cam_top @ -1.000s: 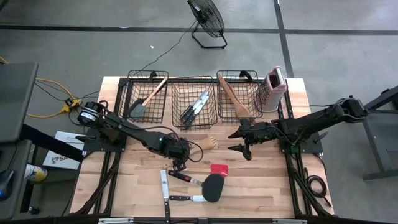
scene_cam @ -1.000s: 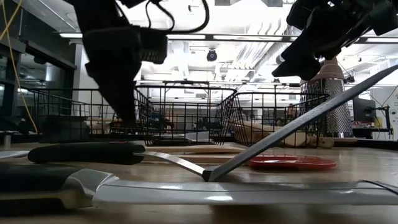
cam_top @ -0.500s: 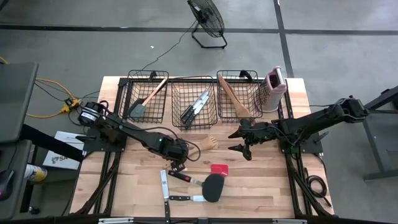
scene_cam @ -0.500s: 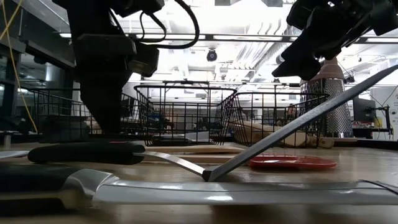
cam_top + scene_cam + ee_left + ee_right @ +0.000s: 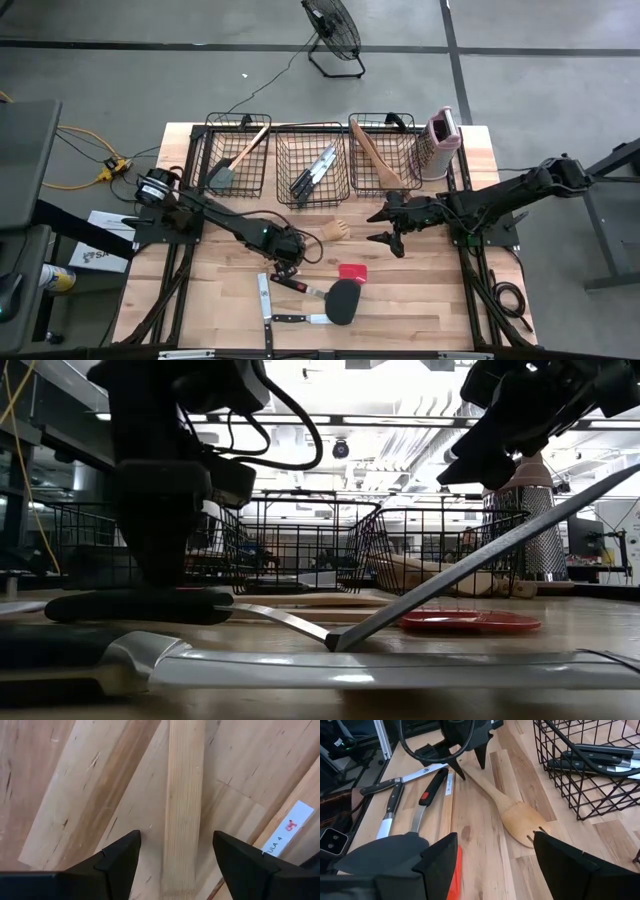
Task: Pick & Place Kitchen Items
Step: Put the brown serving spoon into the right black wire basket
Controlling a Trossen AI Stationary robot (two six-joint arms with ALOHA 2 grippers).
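left gripper [image 5: 288, 265]: low over the counter [image 5: 420, 300], centre-left of the high frame. Jaws released, one finger [image 5: 117, 860] on each side of the wooden fork's handle; whether they touch it, cannot tell.
wooden fork [image 5: 512, 810]: flat on the counter, tined head toward frame centre in the high view, handle running under the left gripper.
right gripper [image 5: 385, 228]: hovers right of centre in the high frame, clear of the counter. Jaws spread, nothing between them.
black spatula [image 5: 343, 300]: lower centre of the high frame, head just below the red spatula head [image 5: 352, 272].
knives on the counter [image 5: 264, 298]: two black-handled ones, lower centre, just left of the black spatula.
left basket [image 5: 235, 155]: holds a grey-headed spatula and a wooden handle.
middle basket [image 5: 313, 165]: holds black-handled knives.
right basket [image 5: 383, 152]: holds wooden utensils.
box grater [image 5: 441, 142]: upright, just right of the right basket, upper right of the counter.
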